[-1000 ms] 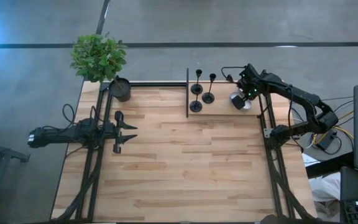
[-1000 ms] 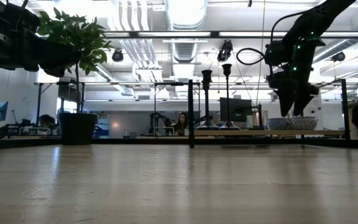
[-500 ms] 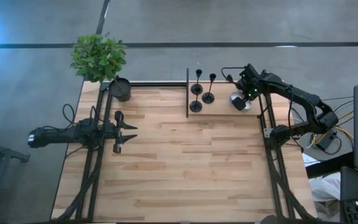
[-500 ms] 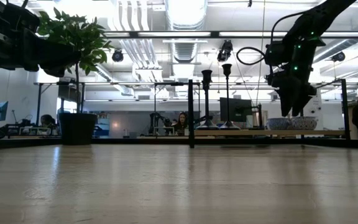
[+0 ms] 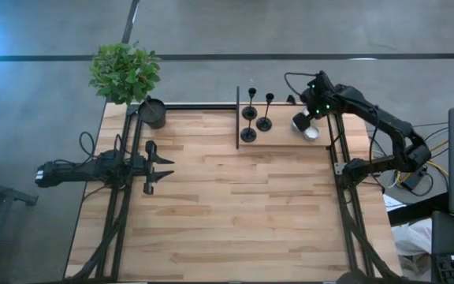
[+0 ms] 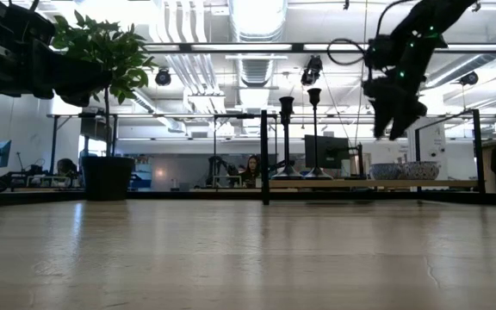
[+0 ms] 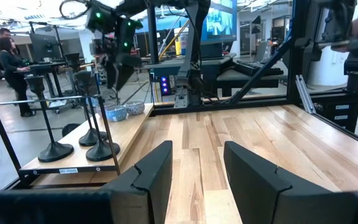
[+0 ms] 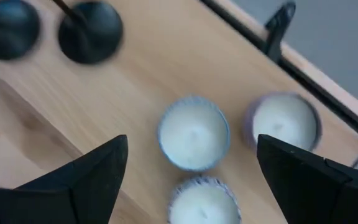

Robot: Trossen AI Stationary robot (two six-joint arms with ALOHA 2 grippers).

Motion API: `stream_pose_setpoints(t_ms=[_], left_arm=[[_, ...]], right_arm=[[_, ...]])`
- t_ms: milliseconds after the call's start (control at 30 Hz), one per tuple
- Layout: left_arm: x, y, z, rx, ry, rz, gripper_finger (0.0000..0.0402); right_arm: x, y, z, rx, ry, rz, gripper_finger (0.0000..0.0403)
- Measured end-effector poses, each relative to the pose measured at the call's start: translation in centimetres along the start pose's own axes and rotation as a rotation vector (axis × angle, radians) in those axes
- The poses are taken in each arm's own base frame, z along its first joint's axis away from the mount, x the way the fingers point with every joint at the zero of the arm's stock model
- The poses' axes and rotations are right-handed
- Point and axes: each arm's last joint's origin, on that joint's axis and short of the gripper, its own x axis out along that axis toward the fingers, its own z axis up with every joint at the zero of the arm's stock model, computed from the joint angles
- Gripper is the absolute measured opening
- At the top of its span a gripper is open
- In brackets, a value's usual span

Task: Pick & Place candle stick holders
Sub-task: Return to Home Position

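Observation:
Three black candle stick holders (image 5: 252, 118) stand upright on their round bases on a raised wooden shelf (image 5: 282, 136) at the table's far edge. They also show in the left wrist view (image 7: 79, 140) and the low view (image 6: 300, 138). My right gripper (image 5: 300, 122) hovers open above small white candle bowls (image 8: 193, 137), to the right of the holders, touching nothing; its open fingers show in the right wrist view (image 8: 191, 149). My left gripper (image 5: 162, 167) waits open and empty at the table's left (image 7: 197, 158).
A dark pot (image 5: 153, 113) with a green plant (image 5: 124, 72) stands at the far left corner. A black upright bar (image 5: 237, 118) borders the shelf's left side. Bare wood (image 5: 235, 213) fills the table's middle and near part. People show in the room behind.
My right gripper has gone up from just above the candle bowls and a little toward the table's far edge. The holders and the bowls have stayed in place.

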Motion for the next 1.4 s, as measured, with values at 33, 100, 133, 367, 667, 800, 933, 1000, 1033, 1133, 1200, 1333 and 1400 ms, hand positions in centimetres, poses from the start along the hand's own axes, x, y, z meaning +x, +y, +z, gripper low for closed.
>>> stream_pose_setpoints(t_ms=[33, 100, 133, 367, 667, 800, 933, 1000, 1033, 1133, 1200, 1333, 1400], left_arm=[[0.0, 0.0, 0.0, 0.000, 0.000, 0.000, 0.0152], [0.0, 0.0, 0.0, 0.000, 0.000, 0.000, 0.0152], [0.0, 0.0, 0.0, 0.000, 0.000, 0.000, 0.0152], [0.0, 0.0, 0.0, 0.000, 0.000, 0.000, 0.0152], [0.0, 0.0, 0.0, 0.000, 0.000, 0.000, 0.0152], [0.0, 0.0, 0.0, 0.000, 0.000, 0.000, 0.0152], [0.0, 0.0, 0.0, 0.000, 0.000, 0.000, 0.0152], [0.0, 0.0, 0.0, 0.000, 0.000, 0.000, 0.0152], [0.0, 0.0, 0.0, 0.000, 0.000, 0.000, 0.0152], [0.0, 0.0, 0.0, 0.000, 0.000, 0.000, 0.0152], [0.0, 0.0, 0.0, 0.000, 0.000, 0.000, 0.0152], [0.0, 0.0, 0.0, 0.000, 0.000, 0.000, 0.0152], [0.0, 0.0, 0.0, 0.000, 0.000, 0.000, 0.0152]], right_arm=[[-0.3, 0.0, 0.3, 0.008, -0.014, 0.013, 0.0349], [-1.1, 0.1, 0.9, 0.016, -0.044, 0.035, 0.0348], [-1.5, 0.2, 1.2, 0.020, -0.058, 0.052, 0.0347], [-5.2, 1.2, 3.1, 0.026, -0.116, 0.206, 0.0328], [-11.3, 4.0, 3.3, -0.019, -0.162, 0.267, 0.0324], [-13.8, 5.6, 2.2, -0.023, -0.227, 0.311, 0.0324], [-15.9, 7.0, 0.6, 0.004, -0.264, 0.359, 0.0324], [-16.8, 7.6, -0.3, 0.018, -0.273, 0.392, 0.0324], [-17.2, 7.9, -0.7, 0.022, -0.278, 0.406, 0.0324], [-18.2, 8.9, -1.8, 0.018, -0.302, 0.422, 0.0323], [-18.6, 9.6, -2.5, 0.011, -0.310, 0.420, 0.0314], [-19.1, 10.9, -3.4, 0.010, -0.321, 0.406, 0.0274], [-19.1, 11.5, -3.9, 0.010, -0.322, 0.397, 0.0250]])
